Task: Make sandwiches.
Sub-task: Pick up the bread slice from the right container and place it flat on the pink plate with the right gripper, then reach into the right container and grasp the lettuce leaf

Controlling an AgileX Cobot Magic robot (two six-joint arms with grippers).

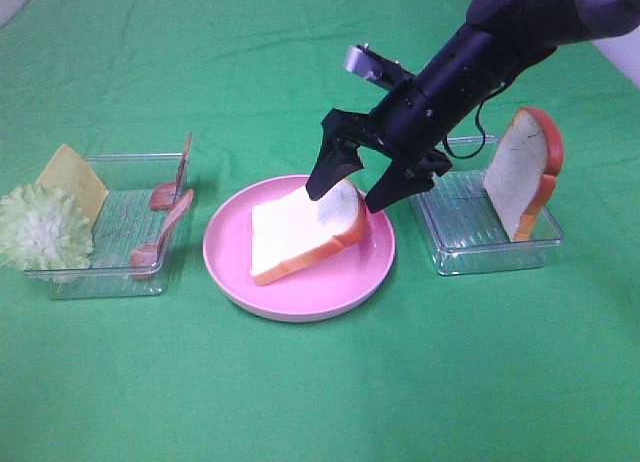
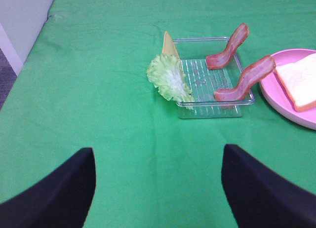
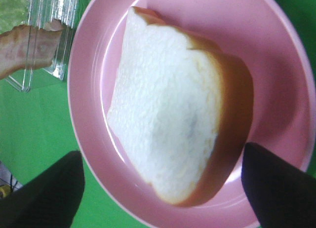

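Exterior high: pink plate (image 1: 232,267) at the front centre of the table (image 1: 320,402) carries one bread slice (image 1: 295,237), lying tilted as the sandwich base. The right gripper (image 1: 346,199) is spread wide astride its crust end and clasps nothing. A second bread slice (image 1: 522,172) stands upright in the right tray (image 1: 470,254), while lettuce (image 1: 42,227), cheese (image 1: 75,177) and bacon strips (image 1: 170,227) lean on the left tray (image 1: 110,272) rim, probably for easy pinching. Left wrist: left gripper (image 2: 158,188), jaws parted and empty, hangs over bare table apart from that tray's near edge. Right wrist: the slice lies between the parted jaws, across the plate's middle.

Green cloth (image 1: 300,402), pink plate (image 1: 300,309) between clear trays (image 1: 110,280) (image 1: 490,259)
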